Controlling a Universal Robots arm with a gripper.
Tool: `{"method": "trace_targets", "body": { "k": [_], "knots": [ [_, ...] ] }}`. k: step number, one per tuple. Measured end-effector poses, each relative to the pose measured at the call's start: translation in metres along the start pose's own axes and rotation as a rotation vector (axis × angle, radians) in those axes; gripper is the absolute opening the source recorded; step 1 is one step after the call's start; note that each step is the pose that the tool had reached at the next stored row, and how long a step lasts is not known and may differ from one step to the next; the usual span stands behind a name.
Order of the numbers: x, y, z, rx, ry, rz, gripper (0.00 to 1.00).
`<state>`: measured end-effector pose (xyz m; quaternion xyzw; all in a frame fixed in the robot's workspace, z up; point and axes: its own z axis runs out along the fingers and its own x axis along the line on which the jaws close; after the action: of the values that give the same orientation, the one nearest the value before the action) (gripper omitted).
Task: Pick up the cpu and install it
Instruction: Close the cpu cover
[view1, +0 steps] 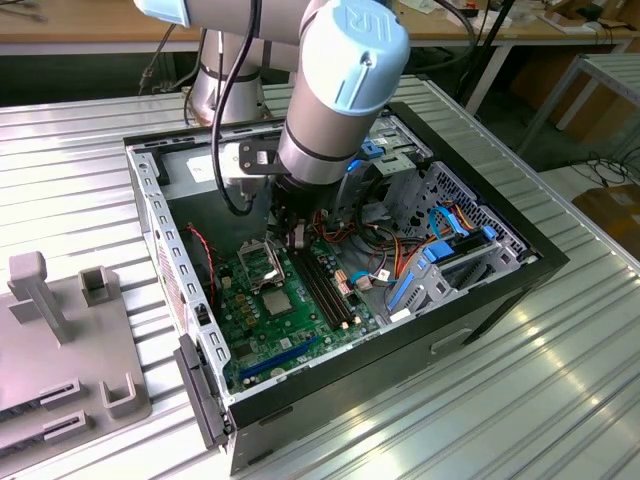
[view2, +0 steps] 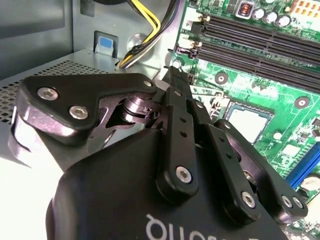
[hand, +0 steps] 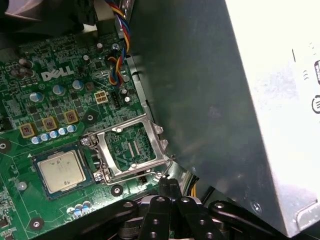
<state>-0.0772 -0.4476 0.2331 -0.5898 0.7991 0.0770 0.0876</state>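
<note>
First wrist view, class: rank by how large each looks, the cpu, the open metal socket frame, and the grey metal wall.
1. grey metal wall, by far the largest.
2. open metal socket frame.
3. cpu, somewhat smaller than the frame.
The wall stands nearer the camera, which inflates it.

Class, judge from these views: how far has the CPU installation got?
Done: the silvery-grey square cpu with green rim lies in its socket. In hand: nothing; the black tool is shut and empty beside the hinged metal retention frame. Left: that frame stands open, not clamped.
</note>
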Motion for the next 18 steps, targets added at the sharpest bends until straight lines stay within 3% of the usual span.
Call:
{"method": "trace_targets", "body": {
  "k": [2,4,14,18],
  "knots": [
    [0.0002,-0.0001,0.001,0.0081,-0.0028,-0.006,0.11],
    [0.0002,-0.0002,0.0032,0.0111,-0.0043,-0.011,0.11],
    [-0.0032,-0.0014,0.0158,0.0088,-0.0075,-0.016,0.11],
    [-0.004,-0.0008,0.021,0.0049,-0.0073,-0.032,0.11]
  ]
}}
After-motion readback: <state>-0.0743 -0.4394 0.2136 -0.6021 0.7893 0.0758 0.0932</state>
